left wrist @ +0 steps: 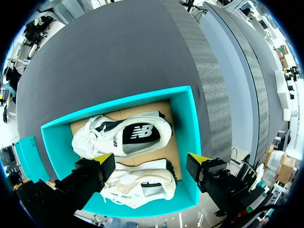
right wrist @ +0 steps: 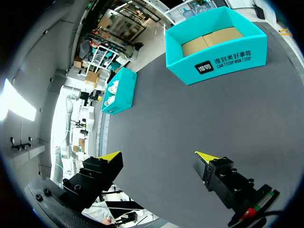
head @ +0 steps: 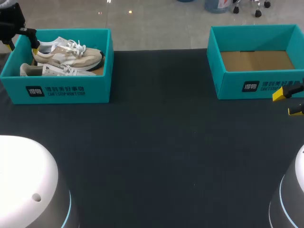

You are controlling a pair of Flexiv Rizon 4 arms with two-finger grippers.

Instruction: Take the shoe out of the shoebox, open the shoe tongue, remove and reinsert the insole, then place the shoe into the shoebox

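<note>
there are two blue-green boxes on the dark table (head: 156,142). the left shoebox (head: 57,90) sits at the far left of the table. two shoes (head: 66,59) lie side by side in it, white and tan with white laces.

the left gripper (head: 34,47) hangs over the far left corner of that box. from the left wrist view, the left gripper (left wrist: 151,157) has its jaws spread wide and is not holding anything. both shoes are under it, down on the brown floor of the left shoebox (left wrist: 185,114). the dark-patch shoe (left wrist: 128,135) lies ahead of the fingers, and the cream shoe (left wrist: 142,183) lies between them, lower down.

the right shoebox (head: 259,88) sits at the far right, and its brown floor shows. the right gripper (head: 288,102) hangs just in front of it by the table's right edge. the right wrist view shows the right gripper (right wrist: 159,156) with jaws spread over bare table, the right shoebox (right wrist: 218,64) well ahead.
</note>
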